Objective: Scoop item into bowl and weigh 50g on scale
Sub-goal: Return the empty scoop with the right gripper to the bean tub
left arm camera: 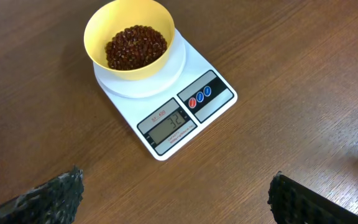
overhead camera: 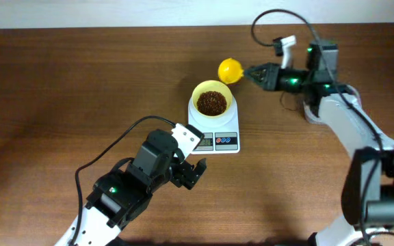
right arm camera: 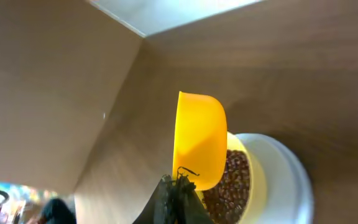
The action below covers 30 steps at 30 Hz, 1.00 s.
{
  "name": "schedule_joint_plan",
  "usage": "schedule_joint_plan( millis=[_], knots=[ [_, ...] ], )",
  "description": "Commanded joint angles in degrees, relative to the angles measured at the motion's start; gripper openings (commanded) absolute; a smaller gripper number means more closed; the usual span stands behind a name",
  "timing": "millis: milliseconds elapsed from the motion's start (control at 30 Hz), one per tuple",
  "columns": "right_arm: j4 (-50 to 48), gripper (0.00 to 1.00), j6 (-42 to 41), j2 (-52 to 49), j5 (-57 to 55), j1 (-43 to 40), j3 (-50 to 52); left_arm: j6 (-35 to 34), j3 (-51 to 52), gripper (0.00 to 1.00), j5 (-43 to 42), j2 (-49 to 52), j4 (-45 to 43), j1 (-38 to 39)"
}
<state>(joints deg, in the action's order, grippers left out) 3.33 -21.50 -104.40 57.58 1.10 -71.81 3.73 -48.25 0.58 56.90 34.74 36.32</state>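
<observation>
In the right jaws, fully closed on its handle: scoop (overhead camera: 229,70), tipped on its side near the far right of the bowl (overhead camera: 197,92), no beans seen in it. The left jaws: spread wide, empty, hovering near the front of the scale (overhead camera: 226,127). In the bowl, set on the scale: beans (overhead camera: 211,102), a shallow heap; display (left arm camera: 169,124) reads 32. Step, as judged: between scoops, short of target. Next move calls for a smaller refill, poured gradually. The counter (overhead camera: 60,82): dark wood grain; pale wall strip beyond.
</observation>
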Motion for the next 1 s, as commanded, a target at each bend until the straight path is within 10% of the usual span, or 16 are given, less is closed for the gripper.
schedule_joint_plan(
  millis=[0,433,967],
  knots=[
    [3.87,0.04,-1.46,4.83,-1.53,-4.52,-0.50,1.09,0.39,0.99,-0.42,0.15,0.02,0.17],
    [33.55,0.04,20.39,14.78,-19.61,-23.37,-0.50,1.09,0.39,0.99,-0.42,0.15,0.02,0.17],
    [34.36,0.04,25.83,19.17,-30.49,-26.36,-0.50,1.09,0.39,0.99,-0.42,0.15,0.02,0.17]
  ],
)
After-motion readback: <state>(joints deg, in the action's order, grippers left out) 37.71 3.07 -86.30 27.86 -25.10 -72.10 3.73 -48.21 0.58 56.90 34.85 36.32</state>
